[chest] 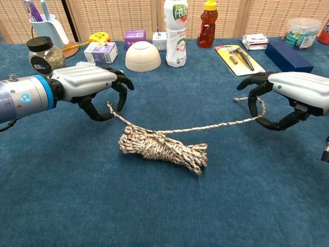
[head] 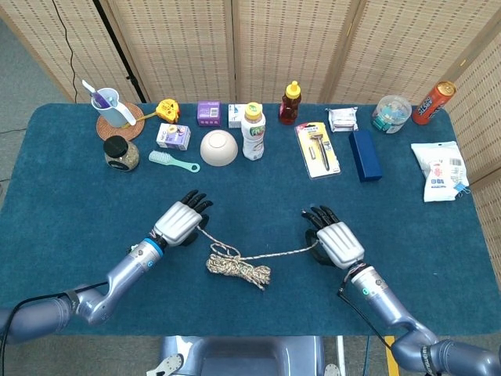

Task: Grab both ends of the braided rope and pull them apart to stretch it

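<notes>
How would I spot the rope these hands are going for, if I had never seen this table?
Start at the blue table and look at its front half, between the two hands. The braided rope lies there as a speckled beige bundle with two loose strands trailing out. It is the only soft, tangled thing, set apart from the row of containers behind.

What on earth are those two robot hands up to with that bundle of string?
The robot is working on a speckled braided rope lying bundled on the blue table. Its right hand holds one loose end, which runs lifted off the cloth to its fingers. Its left hand hovers over the other end with fingers curled around it, though a firm grip isn't visible yet. Most of the rope remains coiled between the hands, so no stretching has begun.
</notes>
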